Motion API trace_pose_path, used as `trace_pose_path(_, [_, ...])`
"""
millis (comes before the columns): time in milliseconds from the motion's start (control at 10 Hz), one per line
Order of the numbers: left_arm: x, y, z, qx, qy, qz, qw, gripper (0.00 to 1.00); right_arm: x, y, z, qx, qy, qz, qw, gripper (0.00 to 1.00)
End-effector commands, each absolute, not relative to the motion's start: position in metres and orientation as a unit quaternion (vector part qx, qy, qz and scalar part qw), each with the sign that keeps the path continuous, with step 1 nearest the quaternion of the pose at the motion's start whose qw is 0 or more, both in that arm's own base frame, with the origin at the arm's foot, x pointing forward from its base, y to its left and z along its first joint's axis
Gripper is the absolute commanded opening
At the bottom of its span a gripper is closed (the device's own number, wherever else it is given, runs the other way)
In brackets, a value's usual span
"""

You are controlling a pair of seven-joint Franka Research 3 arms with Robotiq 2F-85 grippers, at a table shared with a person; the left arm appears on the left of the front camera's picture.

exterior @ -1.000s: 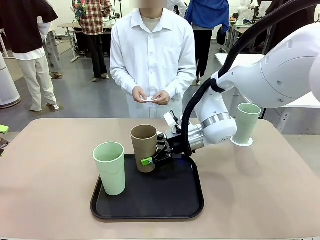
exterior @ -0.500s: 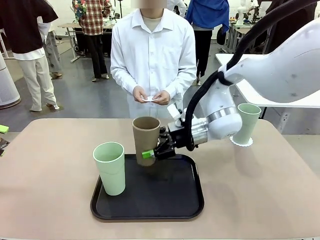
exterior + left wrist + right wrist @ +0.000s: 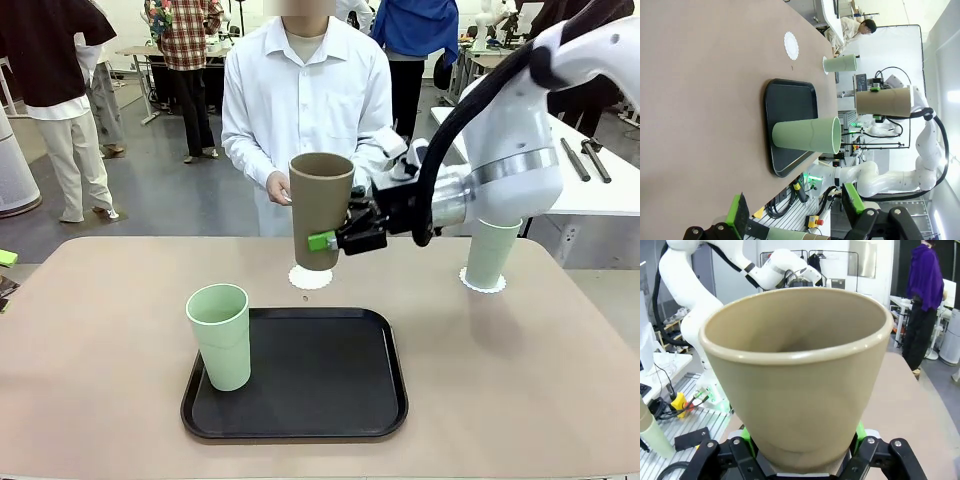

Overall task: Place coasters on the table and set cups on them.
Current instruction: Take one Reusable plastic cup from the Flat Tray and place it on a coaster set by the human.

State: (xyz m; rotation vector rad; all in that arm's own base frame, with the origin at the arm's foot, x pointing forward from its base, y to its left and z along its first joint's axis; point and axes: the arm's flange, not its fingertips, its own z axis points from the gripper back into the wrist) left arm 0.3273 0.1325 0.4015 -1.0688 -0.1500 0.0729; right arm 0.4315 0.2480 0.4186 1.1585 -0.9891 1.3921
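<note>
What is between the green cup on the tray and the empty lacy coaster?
Nothing stands between the green cup and coaster: just bare black tray and bare table, in the front view.

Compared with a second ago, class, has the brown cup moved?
Yes. The brown cup has risen off the black tray and gone toward the far side, now above a coaster.

A black tray [image 3: 330, 385] lies before a white-shirted person [image 3: 305, 110]; possibly tools [image 3: 582, 158] on the white table [image 3: 612, 196].

brown cup [image 3: 321, 205], black tray [image 3: 300, 415]
</note>
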Motion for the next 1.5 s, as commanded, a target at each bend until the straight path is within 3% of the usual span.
trace_pose_path(0, [0.327,0.133,0.403,-0.514,-0.075,0.036,0.854,1.0,0.427,0.245,0.418,0.491,-0.397,0.579,0.515,0.0])
trace_pose_path(500, [0.327,0.133,0.403,-0.514,-0.075,0.036,0.854,1.0,0.43,0.246,0.427,0.482,-0.411,0.579,0.514,0.0])
trace_pose_path(600, [0.327,0.133,0.403,-0.514,-0.075,0.036,0.854,1.0,0.429,0.244,0.426,0.484,-0.408,0.58,0.513,0.82])
trace_pose_path(1000, [0.327,0.133,0.403,-0.514,-0.075,0.036,0.854,1.0,0.548,0.259,0.373,0.474,-0.39,0.572,0.545,0.82])
trace_pose_path(1400, [0.327,0.133,0.403,-0.514,-0.075,0.036,0.854,1.0,0.625,0.272,0.36,0.473,-0.412,0.562,0.539,0.82])
